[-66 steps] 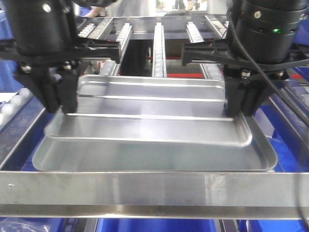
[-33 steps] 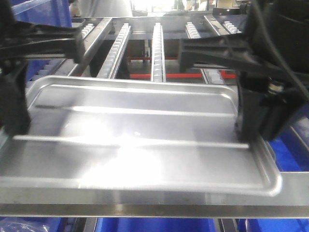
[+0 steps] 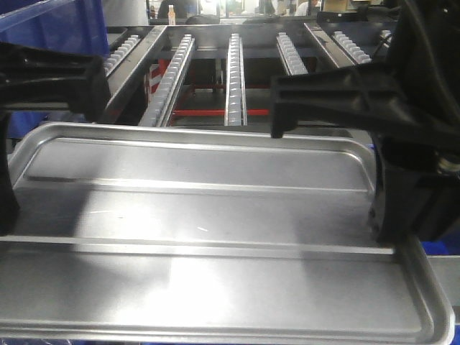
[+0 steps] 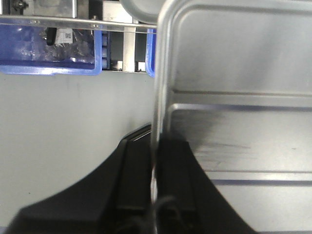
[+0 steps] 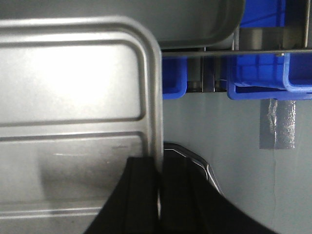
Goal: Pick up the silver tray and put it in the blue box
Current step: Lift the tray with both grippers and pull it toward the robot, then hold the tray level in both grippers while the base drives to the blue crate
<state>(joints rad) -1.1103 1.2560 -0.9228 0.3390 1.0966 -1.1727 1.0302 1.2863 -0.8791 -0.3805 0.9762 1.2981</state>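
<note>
The left claw (image 4: 156, 151) is matt black, two flat blocky fingers (image 4: 176, 163) on a flared base (a thin dark cable (image 4: 163, 204) loops there); the right claw (image 5: 160, 168) looks the same.

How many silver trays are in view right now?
2. One silver tray is clamped at its side rims by the left end effector and right end effector. A second tray shows only a corner beyond it, at the rack; others may be hidden.

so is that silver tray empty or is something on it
Empty. The large shallow rectangular silver metal tray shows only bare metal and two ridges; nothing lies on it in any view.
</note>
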